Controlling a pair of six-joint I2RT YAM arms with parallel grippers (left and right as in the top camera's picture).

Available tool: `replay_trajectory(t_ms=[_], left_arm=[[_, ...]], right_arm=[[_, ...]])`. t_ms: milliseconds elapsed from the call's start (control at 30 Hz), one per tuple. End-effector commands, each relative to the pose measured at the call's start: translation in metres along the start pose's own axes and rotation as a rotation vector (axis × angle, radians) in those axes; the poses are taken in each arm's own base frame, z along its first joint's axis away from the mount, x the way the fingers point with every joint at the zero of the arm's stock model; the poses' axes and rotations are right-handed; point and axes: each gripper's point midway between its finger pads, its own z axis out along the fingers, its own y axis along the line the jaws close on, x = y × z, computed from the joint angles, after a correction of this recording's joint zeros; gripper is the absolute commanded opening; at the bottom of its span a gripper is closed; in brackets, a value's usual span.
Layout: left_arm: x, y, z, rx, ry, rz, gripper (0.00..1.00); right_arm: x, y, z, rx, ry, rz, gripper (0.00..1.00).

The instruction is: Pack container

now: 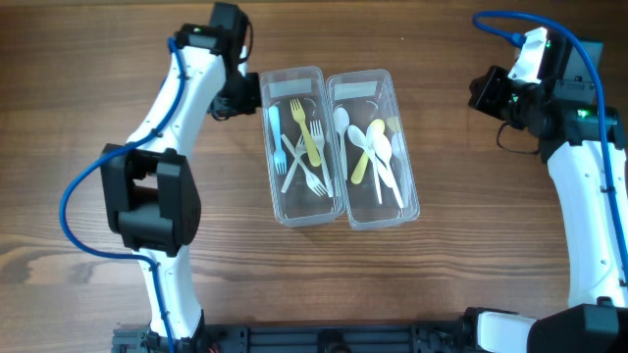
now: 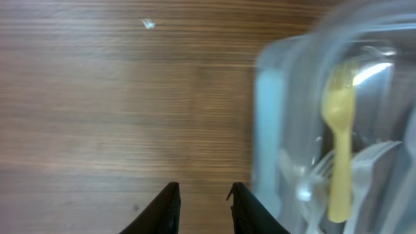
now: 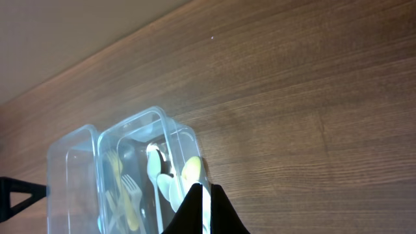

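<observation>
A fork container [image 1: 292,88] and a spoon container [image 1: 361,88], both clear, are set side by side at the middle of the desk [image 1: 471,245]. The left pincer [image 2: 203,192] is held slightly parted and empty just beside the fork container's far corner. The right pincer [image 3: 203,195] is closed on nothing, well apart from the spoon container.

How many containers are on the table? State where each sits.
2. The fork container lies left of centre; the spoon container lies beside it, on its right.
</observation>
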Motion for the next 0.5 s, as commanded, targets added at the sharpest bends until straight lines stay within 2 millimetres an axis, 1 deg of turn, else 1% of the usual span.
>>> replay_trajectory(t_ms=[0,67,167,300,333,400,467], left_arm=[[0.004,-0.026,0.006,0.033,0.001,0.058,0.3],[0.004,-0.032,0.006,0.037,-0.006,0.071,0.3],[0.005,-0.032,0.006,0.033,-0.004,0.072,0.3],[0.003,-0.02,0.005,-0.002,-0.006,0.059,0.29],[0.002,-0.017,0.003,-0.007,-0.008,0.052,0.3],[-0.003,-0.005,-0.007,-0.028,-0.032,0.034,0.31],[-0.011,0.01,-0.03,-0.055,-0.082,0.02,0.31]], right_arm=[[-0.002,0.0,-0.007,0.006,-0.011,-0.01,0.05],[0.0,0.0,-0.007,0.008,-0.006,-0.008,0.04],[0.0,0.0,-0.007,0.008,-0.004,-0.008,0.04],[0.001,-0.001,-0.007,0.009,-0.001,-0.008,0.04],[0.0,0.0,-0.007,0.009,-0.002,-0.009,0.04],[-0.003,0.002,-0.01,0.004,-0.018,-0.024,0.04],[-0.011,0.007,-0.02,-0.009,-0.06,-0.043,0.04]])
